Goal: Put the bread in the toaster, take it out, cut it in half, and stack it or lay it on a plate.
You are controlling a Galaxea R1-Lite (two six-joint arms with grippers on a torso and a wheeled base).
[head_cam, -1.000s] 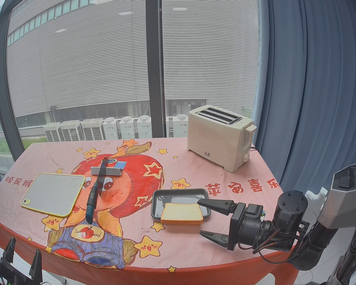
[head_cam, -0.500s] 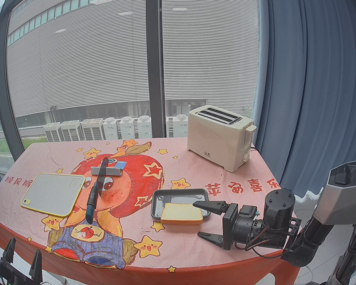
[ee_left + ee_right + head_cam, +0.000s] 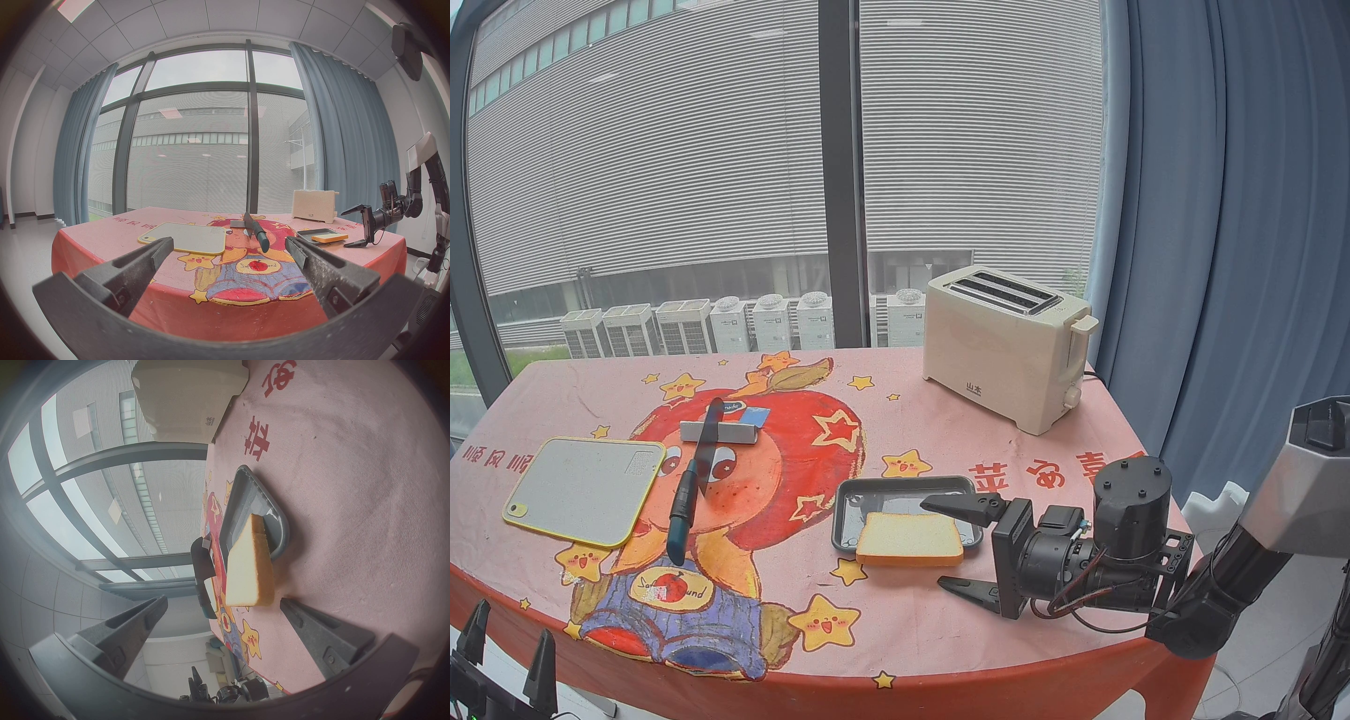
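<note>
**Clerk:** First entry, lower left of the frame?

**Checker:** Left gripper [image 3: 508, 647], black, two-fingered. Its jaws are spread and hold nothing. It sits off the table's near edge, probably parked clear of the work.

**Clerk:** Next along?

**Checker:** A pale rectangular cutting board with a yellow-green rim [image 3: 584, 489], flat on the pink printed tablecloth [image 3: 1012, 450]. Just right of it is a teal-handled, dark-bladed knife [image 3: 689, 487]. Its blade is propped across a small grey block [image 3: 731, 432], likely to keep the knife easy to grip. Both look untouched, so cutting has not begun.

**Clerk:** Centre?

**Checker:** A dark grey rectangular metal tray [image 3: 900, 483]. A pale bread slice with a golden crust [image 3: 900, 536] leans on the tray's near rim, partly over the cloth. That tilt leaves an edge open to a side grasp.

**Clerk:** And the tool beside it?

**Checker:** Right gripper [image 3: 932, 544], fingers wide apart and holding nothing. They flank the slice's right end, and no contact can be seen. The step is judged to be the pick-up for toasting.

**Clerk:** Last?

**Checker:** A cream two-slot toaster [image 3: 1003, 356], upper right of centre, slots facing up. It stands well apart from the bread.
</note>
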